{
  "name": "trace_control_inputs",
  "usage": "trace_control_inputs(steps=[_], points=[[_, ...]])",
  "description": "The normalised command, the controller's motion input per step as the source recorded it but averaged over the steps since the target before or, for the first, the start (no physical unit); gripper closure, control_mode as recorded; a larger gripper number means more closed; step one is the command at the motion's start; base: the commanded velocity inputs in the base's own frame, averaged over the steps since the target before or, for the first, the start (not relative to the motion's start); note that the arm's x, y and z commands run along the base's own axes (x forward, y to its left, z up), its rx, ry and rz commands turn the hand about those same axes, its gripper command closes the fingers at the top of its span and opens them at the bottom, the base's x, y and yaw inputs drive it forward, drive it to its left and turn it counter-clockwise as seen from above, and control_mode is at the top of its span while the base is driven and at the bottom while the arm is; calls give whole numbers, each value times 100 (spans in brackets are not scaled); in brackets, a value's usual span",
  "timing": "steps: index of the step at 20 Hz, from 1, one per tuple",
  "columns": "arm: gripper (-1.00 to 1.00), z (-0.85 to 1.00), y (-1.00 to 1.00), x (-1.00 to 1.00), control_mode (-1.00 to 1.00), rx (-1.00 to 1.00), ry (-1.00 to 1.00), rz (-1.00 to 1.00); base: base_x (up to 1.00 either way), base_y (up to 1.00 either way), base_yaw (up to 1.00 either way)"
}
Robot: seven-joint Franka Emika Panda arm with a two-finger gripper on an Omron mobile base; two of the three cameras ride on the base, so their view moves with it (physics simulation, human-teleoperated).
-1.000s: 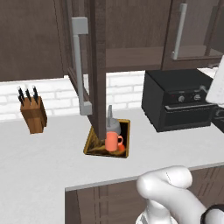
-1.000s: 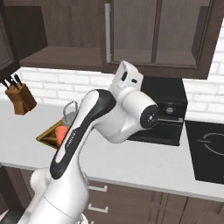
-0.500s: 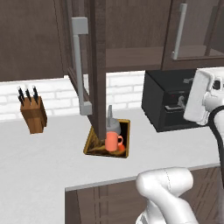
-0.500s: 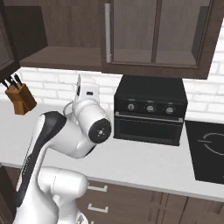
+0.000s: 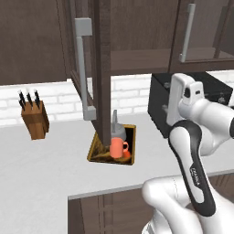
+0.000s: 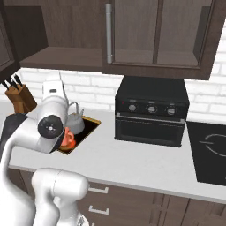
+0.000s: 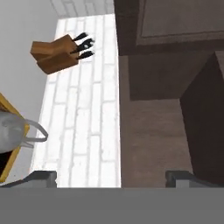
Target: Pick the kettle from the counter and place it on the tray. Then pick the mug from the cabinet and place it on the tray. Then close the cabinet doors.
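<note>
Cabinet doors [image 5: 89,68] stand ajar: rigid hinged panels, likely light to swing, best pushed beside the bar handle [image 5: 82,75]; gripper [image 7: 111,177] fingers spread, empty.

grey kettle [image 5: 118,131] and orange mug [image 5: 117,148] upright in tray [image 5: 97,152]; cabinet door [image 5: 85,64] open.

Legible text: one marking only. A short vertical line of small light lettering is printed on the dark forearm cover of the robot arm [image 5: 197,176] in the left base view; the characters are too small to read. The oven [image 6: 152,110] carries round knobs without readable labels.
</note>
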Motion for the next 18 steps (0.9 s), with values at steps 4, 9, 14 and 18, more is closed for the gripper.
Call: trace_control_inputs(steps=[4,9,14,18], points=[[-100,0,31,38,-100,0,-39,-7,0,0,0],[-100,0,43,44,-100,0,-39,-13,0,0,0],[-100,-1,42,17,-100,0,-42,-18,0,0,0],[-100,0,38,0,-100,-2,-38,-29,0,0,0]])
